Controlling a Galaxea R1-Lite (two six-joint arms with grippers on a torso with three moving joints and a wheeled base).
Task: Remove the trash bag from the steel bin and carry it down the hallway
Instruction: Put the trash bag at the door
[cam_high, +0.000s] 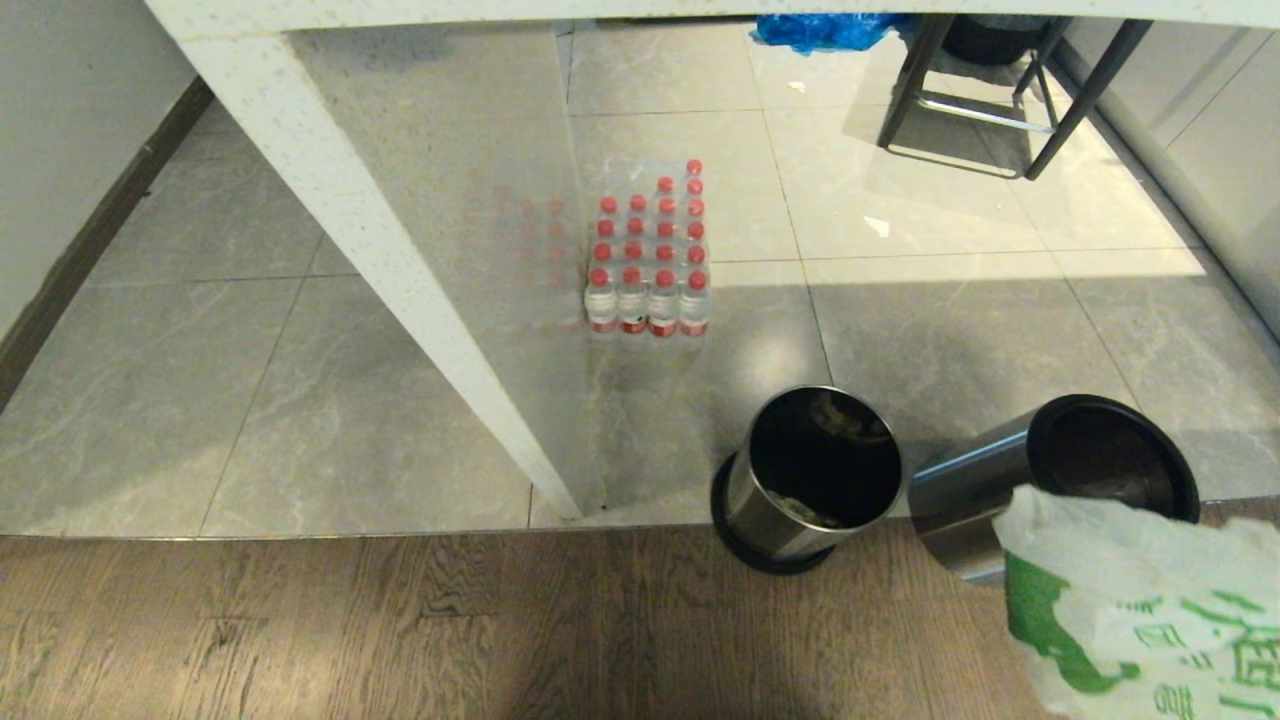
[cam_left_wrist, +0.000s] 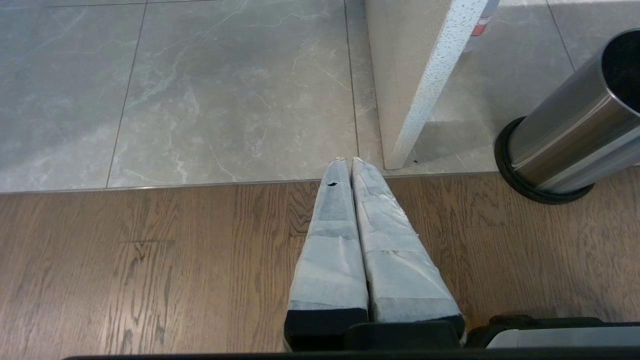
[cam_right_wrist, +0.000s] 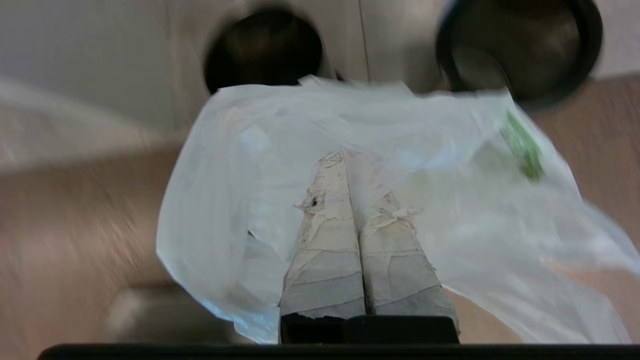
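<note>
A white desk leg (cam_high: 400, 290) slants across the grey tiles, with a shrink-wrapped pack of red-capped bottles (cam_high: 650, 260) just behind it and a black stool (cam_high: 990, 100) farther back. Two steel bins stand at the edge where tile meets wood floor: one bare-topped (cam_high: 810, 475), one black-rimmed (cam_high: 1060, 480). The right pincer (cam_right_wrist: 350, 160) is clamped on the trash bag (cam_high: 1140, 610), lifted clear beside the black-rimmed steel bin. The left pincer (cam_left_wrist: 347, 162) hangs closed and empty over open wood floor (cam_high: 400, 630).

The trash bag (cam_high: 1140, 600) is running off the head view's corner, hiding part of the black-rimmed steel bin.
</note>
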